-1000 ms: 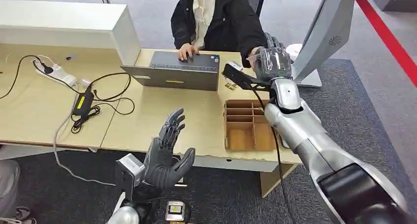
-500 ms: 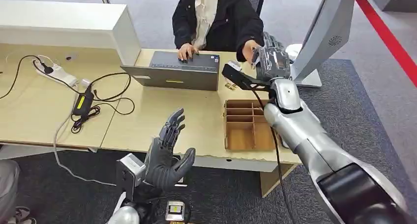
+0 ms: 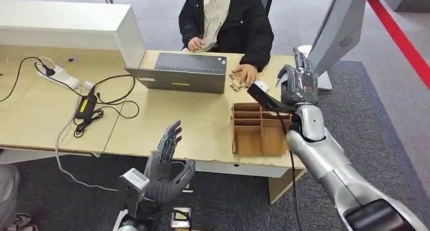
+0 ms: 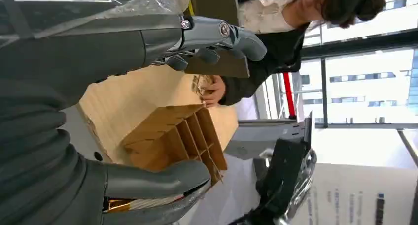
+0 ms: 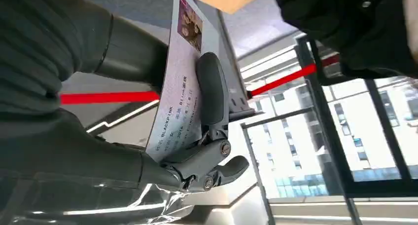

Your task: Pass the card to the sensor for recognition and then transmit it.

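Card pinched in right hand above wooden desk; left hand released.

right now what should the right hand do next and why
Probably carry the card toward the grey sensor stand. The right hand grips the card beside the stand, above the table, so reading seems the step due. The left hand is idle.
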Tool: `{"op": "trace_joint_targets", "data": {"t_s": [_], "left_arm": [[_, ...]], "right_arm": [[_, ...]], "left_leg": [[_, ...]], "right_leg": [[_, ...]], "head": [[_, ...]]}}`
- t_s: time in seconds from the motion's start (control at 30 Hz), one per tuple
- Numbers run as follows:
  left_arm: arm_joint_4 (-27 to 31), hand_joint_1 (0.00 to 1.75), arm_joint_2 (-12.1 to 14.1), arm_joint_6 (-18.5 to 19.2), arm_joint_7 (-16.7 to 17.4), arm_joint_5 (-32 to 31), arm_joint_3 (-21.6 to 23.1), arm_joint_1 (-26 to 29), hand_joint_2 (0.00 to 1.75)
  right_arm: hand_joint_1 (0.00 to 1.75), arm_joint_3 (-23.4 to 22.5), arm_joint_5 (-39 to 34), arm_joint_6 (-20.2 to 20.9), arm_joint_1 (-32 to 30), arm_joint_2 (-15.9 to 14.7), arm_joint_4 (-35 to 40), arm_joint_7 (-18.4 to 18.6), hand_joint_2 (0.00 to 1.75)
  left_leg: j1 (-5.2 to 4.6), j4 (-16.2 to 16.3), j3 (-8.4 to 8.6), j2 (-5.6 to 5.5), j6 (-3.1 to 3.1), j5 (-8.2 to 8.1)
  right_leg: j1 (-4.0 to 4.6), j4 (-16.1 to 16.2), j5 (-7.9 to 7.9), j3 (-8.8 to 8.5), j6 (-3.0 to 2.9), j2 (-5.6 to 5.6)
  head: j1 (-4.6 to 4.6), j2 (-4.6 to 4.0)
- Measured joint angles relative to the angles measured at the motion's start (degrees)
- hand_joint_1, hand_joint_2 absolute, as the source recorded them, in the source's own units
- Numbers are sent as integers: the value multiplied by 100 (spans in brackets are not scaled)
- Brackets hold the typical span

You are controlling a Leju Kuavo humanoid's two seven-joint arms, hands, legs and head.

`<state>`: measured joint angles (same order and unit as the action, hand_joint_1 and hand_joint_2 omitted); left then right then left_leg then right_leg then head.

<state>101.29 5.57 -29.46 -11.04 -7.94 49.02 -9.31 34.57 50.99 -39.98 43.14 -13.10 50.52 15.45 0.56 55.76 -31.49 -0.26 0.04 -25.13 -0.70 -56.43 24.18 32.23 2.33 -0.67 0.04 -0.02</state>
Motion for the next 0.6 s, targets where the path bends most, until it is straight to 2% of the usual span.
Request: {"op": "trace_joint_targets", "data": {"t_s": [0.17,0.27,0.43,0.6], "left_arm": [[205,0,111,15,57,-52,-46,262,175],[245,0,153,50,54,-35,-48,339,175],[258,0,194,109,6,22,-55,405,175],[258,0,197,188,6,29,-61,403,175]], "right_arm": [[175,-821,129,-13,-988,-524,812,148,175],[175,-1371,201,-15,-1549,-714,1190,190,175],[175,-2303,177,-15,-2383,-893,1652,164,175],[175,-2745,164,-11,-2630,-937,1768,166,175]], "left_leg": [[-1,0,-1,-3,1,-4],[-1,-1,1,-4,1,-5],[-1,-2,0,-1,1,-5],[-1,-2,2,1,0,-3]], "right_leg": [[0,2,2,0,1,-2],[1,3,2,-3,1,-2],[1,0,2,-2,0,-1],[1,0,1,-2,-1,0]], "head": [[-4,2],[-2,0],[-4,0],[-4,0]]}}
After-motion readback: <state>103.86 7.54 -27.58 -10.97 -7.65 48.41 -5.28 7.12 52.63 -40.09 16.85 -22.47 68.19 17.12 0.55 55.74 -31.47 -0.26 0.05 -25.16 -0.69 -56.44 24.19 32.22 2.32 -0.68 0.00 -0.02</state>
